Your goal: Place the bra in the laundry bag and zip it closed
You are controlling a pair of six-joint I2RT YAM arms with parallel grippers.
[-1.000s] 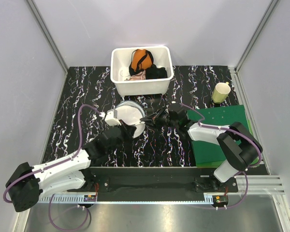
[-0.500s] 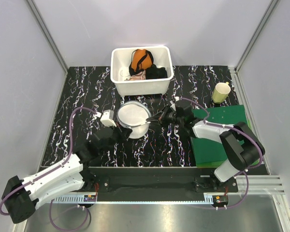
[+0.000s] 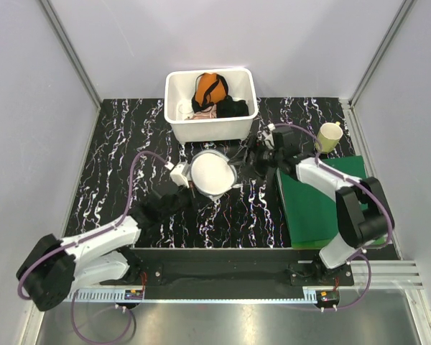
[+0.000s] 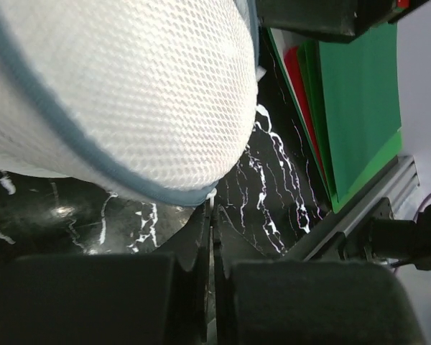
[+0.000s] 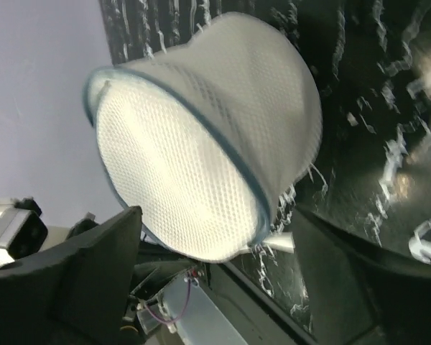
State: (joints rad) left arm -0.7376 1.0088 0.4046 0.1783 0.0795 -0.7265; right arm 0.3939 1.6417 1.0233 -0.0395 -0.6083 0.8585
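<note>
The laundry bag [image 3: 214,175], a white mesh drum with a blue-grey rim, sits tipped on the black marbled table in front of the tub. My left gripper [image 3: 192,188] is shut, its tips [image 4: 212,208] pinched at the bag's blue rim [image 4: 165,192]. My right gripper [image 3: 248,157] is open just right of the bag. Its fingers [image 5: 100,266] stand wide on either side of the bag [image 5: 201,144], apart from it. A small white tab [image 5: 281,243] sticks out from the rim. The bra is hidden.
A white tub [image 3: 210,129] at the back holds an orange garment [image 3: 208,88] and a black one [image 3: 232,108]. A green mat [image 3: 323,205] lies at the right under the right arm, and a pale cup [image 3: 328,136] stands behind it.
The right gripper has opened and drawn back to the right and away. The bag has shifted right and tipped further, and the left gripper has followed at its rim.
</note>
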